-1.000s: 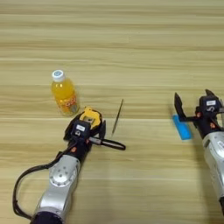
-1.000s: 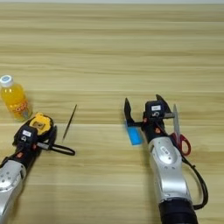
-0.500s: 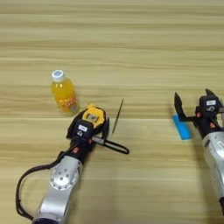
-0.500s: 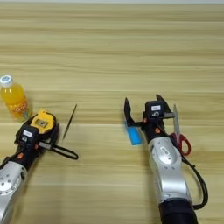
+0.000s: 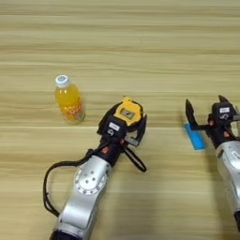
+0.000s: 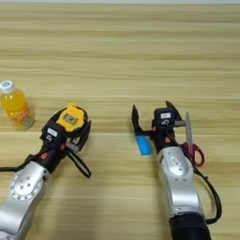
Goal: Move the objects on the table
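Gripping the tape measure [image 5: 127, 111], left hand [image 5: 123, 123] sits right of bottle [image 5: 69, 99].

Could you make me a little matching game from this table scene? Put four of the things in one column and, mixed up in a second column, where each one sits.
Things:
1. small orange-juice bottle with a white cap
2. yellow-and-black tape measure with a black strap
3. small flat blue bar
4. red-handled scissors

Places:
A. lying to the right of the right arm
B. standing alone at the table's left
C. between the fingers of the left gripper
D. just below the left finger of the open right gripper

Pairs: 1-B, 2-C, 3-D, 4-A
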Controlling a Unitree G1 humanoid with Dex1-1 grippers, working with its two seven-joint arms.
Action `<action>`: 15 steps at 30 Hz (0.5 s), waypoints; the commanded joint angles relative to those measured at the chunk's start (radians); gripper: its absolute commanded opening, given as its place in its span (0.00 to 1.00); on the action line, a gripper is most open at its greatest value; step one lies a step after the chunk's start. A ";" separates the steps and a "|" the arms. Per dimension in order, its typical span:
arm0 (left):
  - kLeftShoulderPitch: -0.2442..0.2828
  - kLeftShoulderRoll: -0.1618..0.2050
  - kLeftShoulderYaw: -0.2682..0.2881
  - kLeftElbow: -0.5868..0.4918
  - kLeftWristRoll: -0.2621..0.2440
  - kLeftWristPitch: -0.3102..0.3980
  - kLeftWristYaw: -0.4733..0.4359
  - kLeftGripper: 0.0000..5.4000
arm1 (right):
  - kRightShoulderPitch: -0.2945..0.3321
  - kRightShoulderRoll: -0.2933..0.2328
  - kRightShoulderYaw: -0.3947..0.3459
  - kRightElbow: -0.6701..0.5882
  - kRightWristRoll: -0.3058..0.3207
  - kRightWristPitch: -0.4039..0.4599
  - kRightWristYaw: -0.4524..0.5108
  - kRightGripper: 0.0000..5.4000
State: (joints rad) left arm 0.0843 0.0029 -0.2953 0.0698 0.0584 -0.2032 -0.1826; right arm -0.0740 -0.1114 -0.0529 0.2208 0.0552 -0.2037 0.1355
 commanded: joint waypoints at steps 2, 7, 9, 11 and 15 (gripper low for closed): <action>-0.033 -0.033 -0.039 0.081 0.005 -0.009 -0.021 0.77 | -0.013 0.008 0.007 -0.006 -0.011 0.015 -0.012 1.00; -0.060 -0.059 -0.066 0.201 0.016 -0.036 -0.034 0.77 | -0.011 0.012 0.010 -0.012 -0.014 0.016 -0.018 1.00; -0.074 -0.064 -0.074 0.257 0.022 -0.051 -0.036 0.77 | -0.010 0.013 0.012 -0.014 -0.015 0.017 -0.020 1.00; -0.093 -0.070 -0.075 0.318 0.029 -0.070 -0.034 0.77 | -0.009 0.015 0.013 -0.018 -0.015 0.018 -0.022 1.00; -0.122 -0.074 -0.068 0.397 0.030 -0.103 -0.031 0.77 | -0.006 0.017 0.016 -0.025 -0.016 0.021 -0.024 1.00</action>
State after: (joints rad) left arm 0.0024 -0.0330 -0.3627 0.4304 0.0788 -0.2799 -0.2172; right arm -0.0743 -0.1022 -0.0410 0.2128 0.0411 -0.2034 0.1161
